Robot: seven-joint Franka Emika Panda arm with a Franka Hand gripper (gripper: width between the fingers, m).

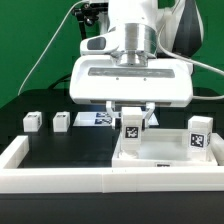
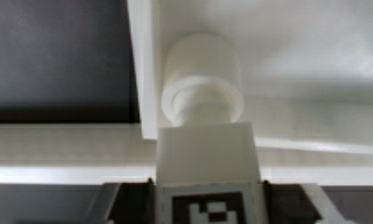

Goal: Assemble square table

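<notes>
The white square tabletop (image 1: 160, 152) lies flat inside the border wall. My gripper (image 1: 131, 120) is shut on a white tagged leg (image 1: 131, 127), which it holds upright at the slab's corner on the exterior view's left. In the wrist view the leg (image 2: 208, 150) sits between my dark fingers (image 2: 137, 203), its round end (image 2: 204, 95) against the slab's corner (image 2: 289, 80). A second leg (image 1: 198, 136) stands upright on the slab at the exterior view's right. Two loose legs (image 1: 32, 121) (image 1: 61, 121) lie on the black table at the left.
The marker board (image 1: 92, 118) lies behind the gripper on the black table (image 1: 30, 140). A long low white border wall (image 1: 90, 181) runs along the front and up the left side. Cables hang behind the arm.
</notes>
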